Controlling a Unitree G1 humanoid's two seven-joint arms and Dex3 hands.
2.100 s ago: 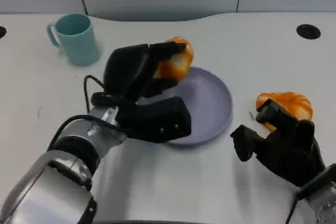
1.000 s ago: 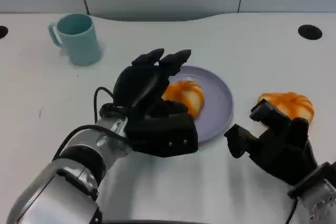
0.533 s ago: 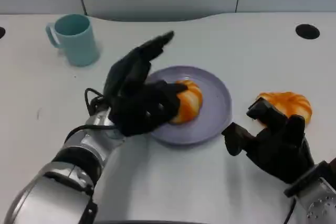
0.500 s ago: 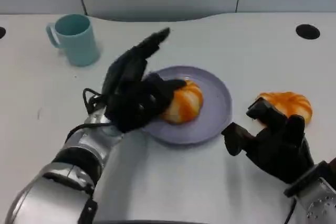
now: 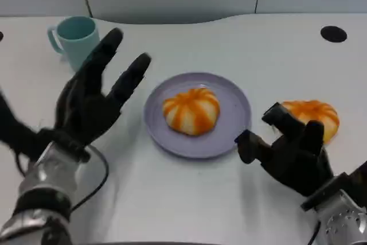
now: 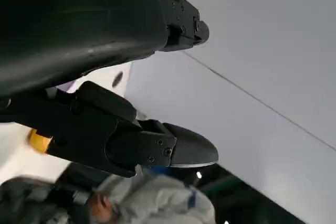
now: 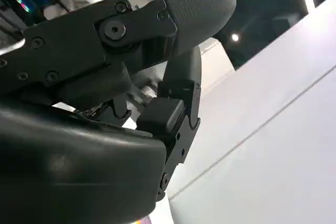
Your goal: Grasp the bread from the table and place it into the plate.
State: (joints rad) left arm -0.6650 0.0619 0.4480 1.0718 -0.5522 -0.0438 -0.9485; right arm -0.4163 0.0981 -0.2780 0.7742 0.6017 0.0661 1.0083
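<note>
An orange-and-cream striped bread roll [image 5: 191,111] lies in the middle of the lilac plate [image 5: 236,107]. My left hand [image 5: 94,100] is raised to the left of the plate, fingers spread and holding nothing. A second striped bread [image 5: 314,116] lies on the table to the right of the plate. My right hand [image 5: 289,152] sits just in front of that bread, fingers apart and empty. The left wrist view shows my left hand [image 6: 105,77] with its fingers [image 6: 178,148] apart against a grey wall.
A teal mug [image 5: 74,38] stands at the back left, just behind my left hand. A black round hole [image 5: 333,34] sits in the white tabletop at the back right. A person in pale clothing [image 6: 152,203] appears in the left wrist view.
My left hand let go of the bread in the plate, opened and drew back to the left and up. The right hand stayed by the second bread.
</note>
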